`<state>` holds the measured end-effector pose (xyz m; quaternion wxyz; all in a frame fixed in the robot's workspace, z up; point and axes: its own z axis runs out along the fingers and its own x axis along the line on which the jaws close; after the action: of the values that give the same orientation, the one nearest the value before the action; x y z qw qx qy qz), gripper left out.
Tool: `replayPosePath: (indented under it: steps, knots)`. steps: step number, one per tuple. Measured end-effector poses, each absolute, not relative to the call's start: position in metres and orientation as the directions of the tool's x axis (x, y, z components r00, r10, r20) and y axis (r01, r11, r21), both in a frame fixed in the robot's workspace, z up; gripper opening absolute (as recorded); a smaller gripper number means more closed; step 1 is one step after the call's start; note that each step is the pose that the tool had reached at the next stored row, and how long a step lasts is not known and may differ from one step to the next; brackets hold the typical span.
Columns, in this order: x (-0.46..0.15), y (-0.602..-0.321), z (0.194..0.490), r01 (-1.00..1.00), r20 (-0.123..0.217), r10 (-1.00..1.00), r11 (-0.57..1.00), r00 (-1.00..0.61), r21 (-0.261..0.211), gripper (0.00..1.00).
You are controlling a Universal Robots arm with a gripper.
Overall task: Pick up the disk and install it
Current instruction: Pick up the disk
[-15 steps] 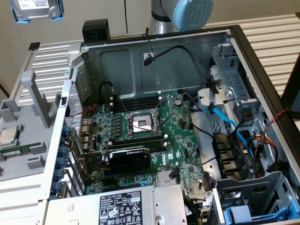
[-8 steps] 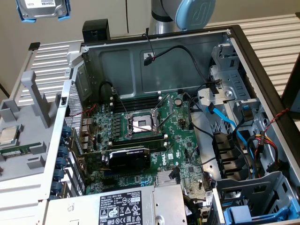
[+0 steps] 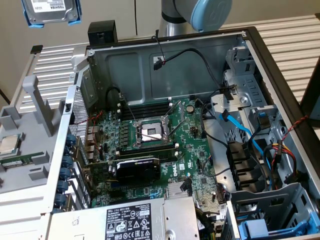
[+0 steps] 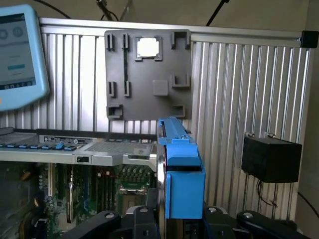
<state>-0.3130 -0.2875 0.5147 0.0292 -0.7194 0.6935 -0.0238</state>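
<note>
Well above the slatted aluminium table, the rectangular silver-metal disk with a white label in a blue plastic frame hangs in the air, off the far corner of the case at the exterior view's left. In the wrist view the disk stands upright on edge. The gripper is closed on it, and the black fingers flank its two broad sides, with the blue frame rising out from between them.

The open grey metal computer case lies on its side on the table. Inside it is a green motherboard with a bare silver processor socket near its middle. A black graphics card sits just beside the socket, toward the case's near edge. A big grey power-supply box with a black-and-white label runs along that near edge. Grey metal drive bays line the case's edge at the exterior view's right. A light blue cable trails past them, and a blue plastic carrier sits in the near right corner.

A grey plastic parts tray lies on the table just beside the case, at the exterior view's left. It holds a small square silver processor chip with a green memory stick close by. The wrist view shows the same tray with the chip seated in a pocket near one edge.

A small black box stands at the case's far left corner.
</note>
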Motion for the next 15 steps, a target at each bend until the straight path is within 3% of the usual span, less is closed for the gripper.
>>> replayPosePath:
  steps: [15]
  knots:
    - [-0.265, -0.32, 0.517, -0.997, -0.024, -0.999, -0.035, 0.037, -0.076, 0.37]
